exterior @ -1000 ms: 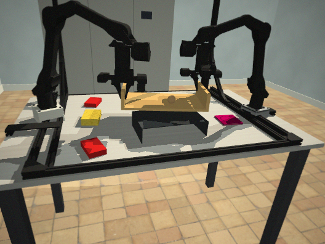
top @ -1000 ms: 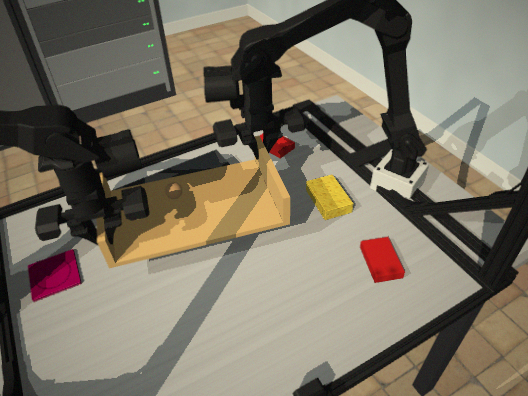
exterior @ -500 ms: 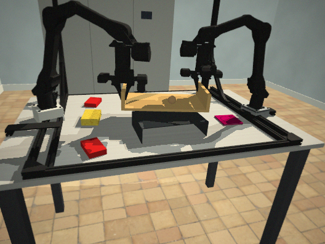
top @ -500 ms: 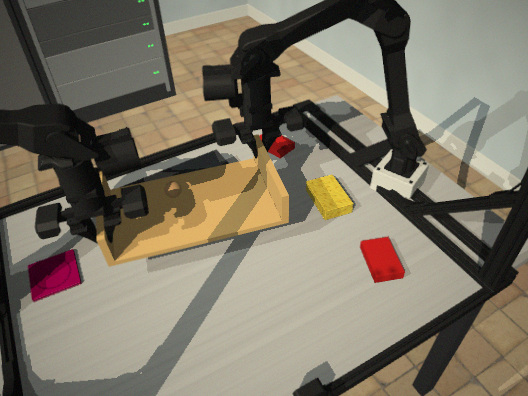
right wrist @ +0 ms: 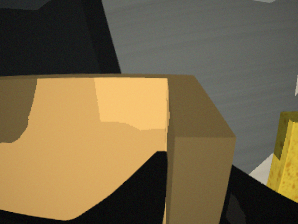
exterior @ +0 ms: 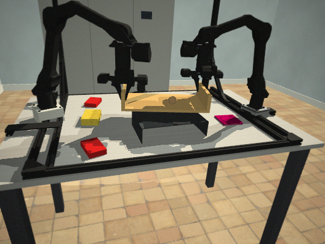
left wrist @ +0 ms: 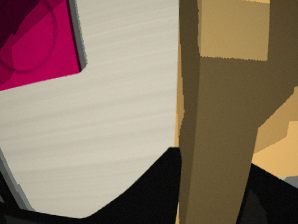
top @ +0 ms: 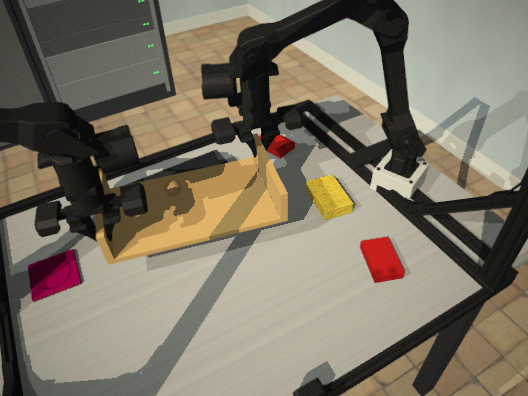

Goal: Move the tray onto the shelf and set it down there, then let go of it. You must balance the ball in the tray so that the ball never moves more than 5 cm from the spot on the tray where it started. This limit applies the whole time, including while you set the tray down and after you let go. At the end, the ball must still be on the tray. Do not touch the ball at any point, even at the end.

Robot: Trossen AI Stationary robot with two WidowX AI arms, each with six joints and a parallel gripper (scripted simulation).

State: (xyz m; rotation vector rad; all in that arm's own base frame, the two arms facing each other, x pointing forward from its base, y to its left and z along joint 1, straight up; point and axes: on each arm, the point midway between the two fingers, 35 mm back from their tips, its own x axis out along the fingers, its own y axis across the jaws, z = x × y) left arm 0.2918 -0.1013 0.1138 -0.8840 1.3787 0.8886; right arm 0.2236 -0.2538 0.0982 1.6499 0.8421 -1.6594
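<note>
The tan tray (top: 190, 227) (exterior: 148, 105) (left wrist: 220, 100) looks roughly level. The ball (top: 173, 188) (exterior: 172, 100) sits on its floor, nearer the left arm's end. My left gripper (top: 102, 220) (exterior: 201, 87) (left wrist: 195, 157) is shut on one end wall. My right gripper (top: 258, 145) (exterior: 124, 92) (right wrist: 183, 161) is shut on the other end wall. The black shelf (top: 205, 162) (exterior: 136, 126) (right wrist: 50, 45) shows beyond the tray in the top view and below and in front of it in the exterior view. Any gap between them, and how much they overlap, cannot be told.
A magenta block (top: 55, 275) (exterior: 228, 119) (left wrist: 40, 50) lies beside the left end. A yellow block (top: 331, 197) (exterior: 91, 117) and two red blocks (top: 382, 260) (top: 280, 145) (exterior: 93, 148) (exterior: 93, 101) lie on the right arm's side. Black rails edge the table.
</note>
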